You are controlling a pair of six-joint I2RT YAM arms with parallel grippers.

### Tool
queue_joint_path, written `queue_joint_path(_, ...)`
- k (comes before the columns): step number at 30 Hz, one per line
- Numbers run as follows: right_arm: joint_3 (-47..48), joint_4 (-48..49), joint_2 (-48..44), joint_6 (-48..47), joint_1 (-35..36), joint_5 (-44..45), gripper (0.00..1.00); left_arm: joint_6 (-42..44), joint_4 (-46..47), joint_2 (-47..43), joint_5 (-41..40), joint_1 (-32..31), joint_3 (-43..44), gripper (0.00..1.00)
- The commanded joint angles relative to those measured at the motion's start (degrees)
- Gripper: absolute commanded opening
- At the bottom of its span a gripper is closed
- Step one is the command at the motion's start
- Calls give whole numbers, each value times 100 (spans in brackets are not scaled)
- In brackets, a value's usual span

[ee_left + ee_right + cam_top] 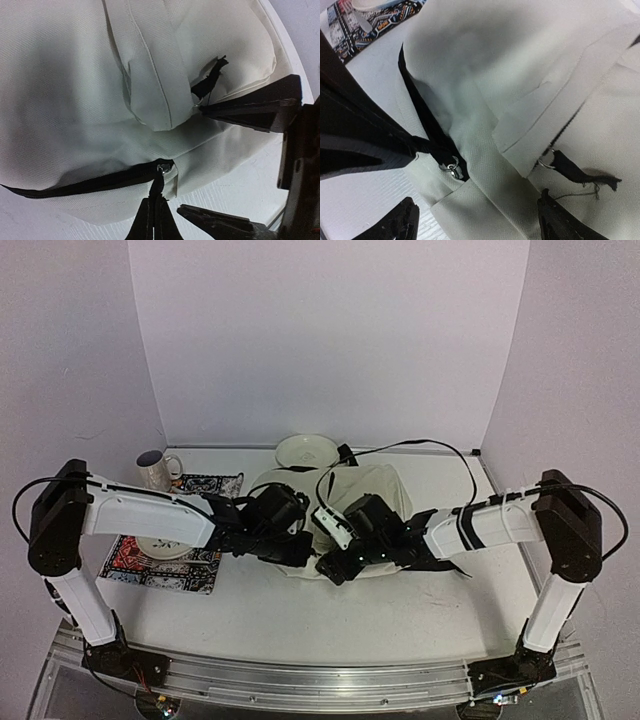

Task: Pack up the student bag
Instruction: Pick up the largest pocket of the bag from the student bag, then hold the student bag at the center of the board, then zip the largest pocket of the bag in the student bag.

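The cream student bag lies at the table's middle, its dark zipper line along the near edge. My left gripper is shut on the black zipper pull tab, right at the metal slider. It also shows in the top view. My right gripper is open, its fingers straddling the bag's corner just past the slider, touching nothing I can see. It sits beside the left one in the top view. A second black pull on a ring hangs by a fabric flap.
A patterned placemat with a small white dish lies at the left. A mug stands behind the dish at the mat's back left corner. A white bowl sits behind the bag. A black cable loops over the back.
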Motion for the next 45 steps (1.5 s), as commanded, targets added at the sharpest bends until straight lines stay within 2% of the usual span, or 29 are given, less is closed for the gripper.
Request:
queue_joint_path(1, 78, 346, 313, -771, 47, 165, 77, 179, 53, -453, 280, 66, 21, 0)
queue_joint_path(5, 74, 506, 526, -963, 46, 175, 72, 191, 76, -643, 415, 79, 8, 0)
queue_joint_path(7, 76, 552, 604, -1002, 46, 253, 64, 178, 89, -709, 467, 83, -6, 0)
queue_joint_path(9, 78, 559, 644, -1011, 47, 378, 49, 166, 90, -766, 456, 105, -52, 0)
queue_joint_path(12, -13, 545, 536, -973, 46, 514, 19, 134, 90, -813, 394, 194, -190, 0)
queue_joint_path(15, -244, 519, 235, -908, 42, 625, 1, 112, 86, -863, 352, 391, -387, 0)
queue_joint_path(29, -1330, 71, -1179, -462, -27, 1298, 0, 490, -415, -1397, -127, 1567, -851, 0)
queue_joint_path(32, -1581, 52, -1628, -46, -218, 1581, 0, 463, -442, -1450, -186, 1733, -1103, 0)
queue_joint_path(36, -1867, 24, -2196, 307, -620, 1433, 0, 370, -436, -1516, -280, 1789, -1417, 0)
queue_joint_path(40, -1872, -8, -2318, 286, -700, 1104, 0, 381, -43, -1562, 413, 1750, -1564, 0)
queue_joint_path(43, -1622, -217, -2154, 243, -698, 495, 12, 306, 368, -1662, 900, 1474, -1526, 0)
queue_joint_path(45, -1422, -441, -2082, 232, -686, -30, 26, 277, 467, -1679, 949, 1197, -1386, 0)
